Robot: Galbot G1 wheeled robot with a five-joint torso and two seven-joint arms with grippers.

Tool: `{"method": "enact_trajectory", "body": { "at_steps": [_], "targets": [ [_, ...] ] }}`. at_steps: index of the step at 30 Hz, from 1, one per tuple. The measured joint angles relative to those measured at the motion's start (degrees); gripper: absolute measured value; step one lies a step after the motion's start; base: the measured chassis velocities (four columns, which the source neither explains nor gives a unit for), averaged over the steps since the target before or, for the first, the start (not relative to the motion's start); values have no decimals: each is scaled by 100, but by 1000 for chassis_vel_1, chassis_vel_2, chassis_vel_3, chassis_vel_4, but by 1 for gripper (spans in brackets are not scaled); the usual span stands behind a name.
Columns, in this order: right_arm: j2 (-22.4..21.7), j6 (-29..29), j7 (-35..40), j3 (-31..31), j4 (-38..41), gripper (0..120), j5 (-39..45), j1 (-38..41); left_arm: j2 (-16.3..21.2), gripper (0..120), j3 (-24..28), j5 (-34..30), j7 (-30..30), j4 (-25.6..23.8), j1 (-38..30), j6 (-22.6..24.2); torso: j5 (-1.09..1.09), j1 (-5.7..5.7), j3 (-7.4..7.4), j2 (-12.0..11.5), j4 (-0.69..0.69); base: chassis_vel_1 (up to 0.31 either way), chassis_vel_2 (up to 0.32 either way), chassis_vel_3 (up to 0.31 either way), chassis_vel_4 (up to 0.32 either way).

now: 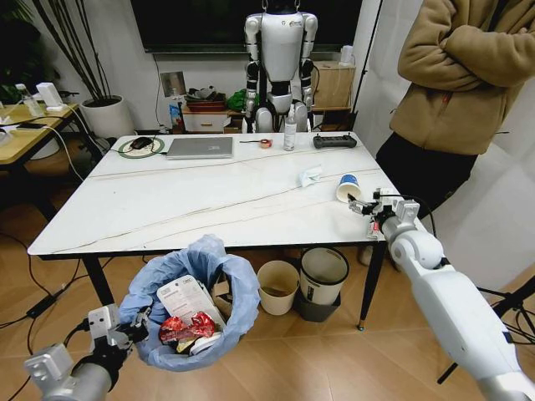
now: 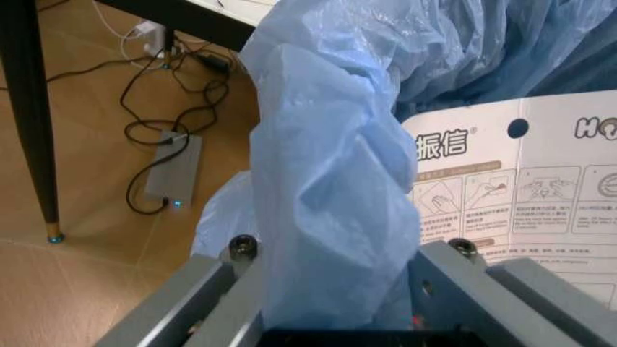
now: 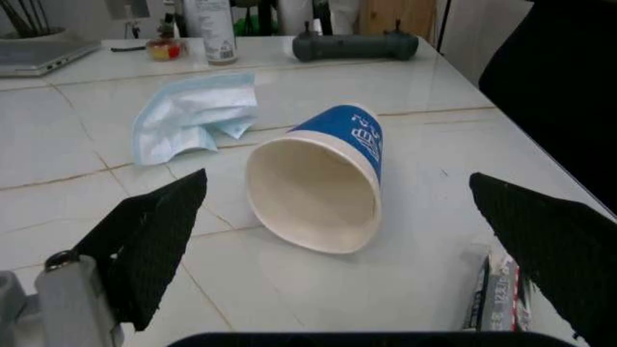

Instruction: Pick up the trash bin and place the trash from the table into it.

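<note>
Trash bin [image 1: 196, 305] below the table [image 1: 167, 209] front edge, paper cup [image 1: 348, 187] lying near its right edge

The table [image 1: 209, 200] has a glossy white top with faint veins and thin black metal legs. A crinkly, thin light-blue plastic bag [image 1: 219, 267] lines the trash bin, with a printed card packet [image 2: 540, 188] inside. The paper cup [image 3: 323, 184] is smooth, with a matt cream inside.

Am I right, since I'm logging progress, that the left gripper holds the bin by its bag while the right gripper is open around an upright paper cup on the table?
Not quite: the cup lies on its side, mouth toward the open right gripper, as the right wrist view shows. The rest holds: the left gripper holds the bin by its bag, and the cup is on the table.
</note>
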Motion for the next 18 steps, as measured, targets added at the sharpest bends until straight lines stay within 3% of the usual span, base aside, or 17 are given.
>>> {"method": "enact_trajectory", "body": {
  "at_steps": [18],
  "targets": [
    [295, 197, -220, -451, -1121, 100, -245, 637, -199, 0, -73, 93, 10, -103, 72, -17, -1, 0, -1, 0, 0, 0, 0, 0, 0]
  ]
}}
